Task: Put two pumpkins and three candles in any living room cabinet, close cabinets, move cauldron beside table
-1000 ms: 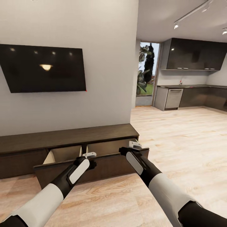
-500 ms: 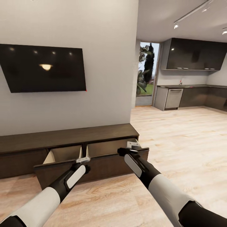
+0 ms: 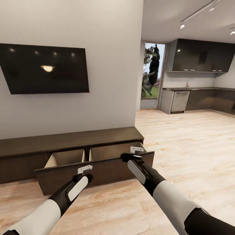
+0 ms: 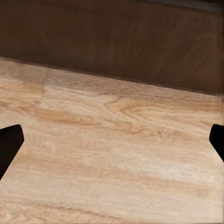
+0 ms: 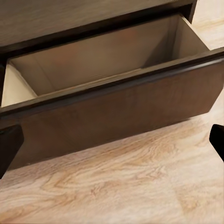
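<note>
Standing pulled out from the long dark-brown cabinet (image 3: 70, 142), the drawer front (image 3: 98, 168) sits at about 12 o'clock from the robot, low and close, with two light-wood compartments showing behind its top edge. Both compartments look empty, though their floors are partly hidden by the front panel, so I would not swear to it.

The left gripper (image 3: 85, 169) hangs at roughly 11 o'clock, just before the panel's face and below its top edge. In the left wrist view its two dark fingertips (image 4: 10, 142) sit far apart at the frame's sides with bare wooden floor (image 4: 116, 154) between them: spread wide, holding nothing. The right gripper (image 3: 136, 150) is at about 1 o'clock, level with the drawer's top edge near its right end. Its fingertips (image 5: 9, 144) are likewise wide apart and hold nothing, looking into the open compartment (image 5: 102, 56).

As for handling, the front is a flat, stiff, handle-less board, likely smooth and poor to pinch on its face. The sensible hold is its top lip, or a flat push against the face to slide it shut. It should run on a straight line and resist little; uneven pressure at one end could skew it.
</note>
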Motion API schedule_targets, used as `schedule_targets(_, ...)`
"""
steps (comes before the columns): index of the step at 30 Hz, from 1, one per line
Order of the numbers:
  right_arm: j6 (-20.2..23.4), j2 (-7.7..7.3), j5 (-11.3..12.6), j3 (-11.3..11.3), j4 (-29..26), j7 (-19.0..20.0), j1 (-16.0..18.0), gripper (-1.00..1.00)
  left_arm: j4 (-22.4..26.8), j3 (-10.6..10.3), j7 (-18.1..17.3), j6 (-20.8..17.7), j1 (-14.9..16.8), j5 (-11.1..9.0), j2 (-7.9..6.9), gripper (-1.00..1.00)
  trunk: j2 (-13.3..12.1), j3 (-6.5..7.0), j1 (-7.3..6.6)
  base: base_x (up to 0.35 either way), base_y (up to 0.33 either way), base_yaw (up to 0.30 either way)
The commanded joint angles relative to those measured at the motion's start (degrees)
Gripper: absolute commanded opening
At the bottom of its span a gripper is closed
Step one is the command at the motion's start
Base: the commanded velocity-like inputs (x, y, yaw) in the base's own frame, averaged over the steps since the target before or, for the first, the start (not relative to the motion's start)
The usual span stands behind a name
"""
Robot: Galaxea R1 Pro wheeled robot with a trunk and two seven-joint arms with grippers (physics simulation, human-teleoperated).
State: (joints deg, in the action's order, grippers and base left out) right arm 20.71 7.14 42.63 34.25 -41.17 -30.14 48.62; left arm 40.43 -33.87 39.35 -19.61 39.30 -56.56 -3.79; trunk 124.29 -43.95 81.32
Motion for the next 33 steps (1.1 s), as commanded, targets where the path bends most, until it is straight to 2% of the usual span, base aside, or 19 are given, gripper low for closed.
schedule_targets(1, 0.07, 0.02, 0.31, 1.25, -0.14, -0.47, 0.07, 1.00, 0.16, -0.56, -1.47, -0.11, 0.06, -0.22, -0.10, 1.00, 0.45, -0.25, 0.22, 0.000, 0.000, 0.000)
schedule_targets(5, -0.12, -0.10, 0.20, 3.28, -0.29, -0.48, 0.07, 1.00, 0.25, -0.97, -6.56, -0.04, 0.06, -0.12, -0.11, 1.00, 2.05, -0.97, 1.10, 0.000, 0.000, 0.000)
schedule_targets(8, -0.04, -0.10, 0.23, 3.80, -0.24, -0.49, 0.07, 1.00, 0.11, -1.16, -8.18, 0.00, 0.06, -0.06, -0.14, 1.00, 3.26, -1.51, 1.75, 0.000, 0.000, 0.000)
schedule_targets(12, -0.12, -0.06, 0.21, 3.96, -0.18, -0.52, 0.07, 1.00, 0.16, -1.81, -8.71, 0.01, 0.06, -0.05, -0.14, 1.00, 4.86, -2.22, 2.63, 0.000, 0.000, 0.000)
schedule_targets(15, -0.19, -0.13, 0.18, 4.04, -0.22, -0.51, 0.07, 1.00, 0.17, -2.20, -8.81, 0.01, 0.06, -0.04, -0.76, 1.00, 6.06, -2.76, 3.29, 0.000, 0.000, 0.000)
schedule_targets(24, -0.16, -0.44, 0.17, 4.09, -0.12, -0.54, 0.07, 1.00, 0.26, -2.24, -8.74, 0.01, 0.08, -0.04, -1.61, 1.00, 9.67, -4.38, 5.27, 0.000, 0.000, 0.000)
schedule_targets(28, -0.31, -0.41, 0.17, 6.65, 0.06, -0.14, 0.07, 1.00, 0.26, -2.25, -8.68, 0.01, 0.07, -0.04, -1.75, 1.00, 11.28, -5.10, 6.15, 0.000, 0.000, 0.000)
schedule_targets(29, -0.60, -0.39, 0.17, 8.32, 0.15, 0.46, 0.07, 1.00, 0.26, -2.25, -8.67, 0.01, 0.07, -0.04, -1.88, 1.00, 11.68, -5.28, 6.37, 0.000, 0.000, 0.000)
schedule_targets(30, -0.88, -0.39, 0.17, 8.84, 0.20, 0.66, 0.07, 1.00, 0.26, -2.25, -8.66, 0.01, 0.07, -0.04, -1.91, 1.00, 12.08, -5.46, 6.59, 0.000, 0.000, 0.000)
schedule_targets(33, -3.24, -0.32, 0.23, 10.82, 1.07, 1.28, 0.07, 1.00, 0.26, -2.31, -8.62, 0.01, 0.08, -0.04, -2.00, 1.00, 13.28, -5.99, 7.25, 0.000, 0.000, 0.000)
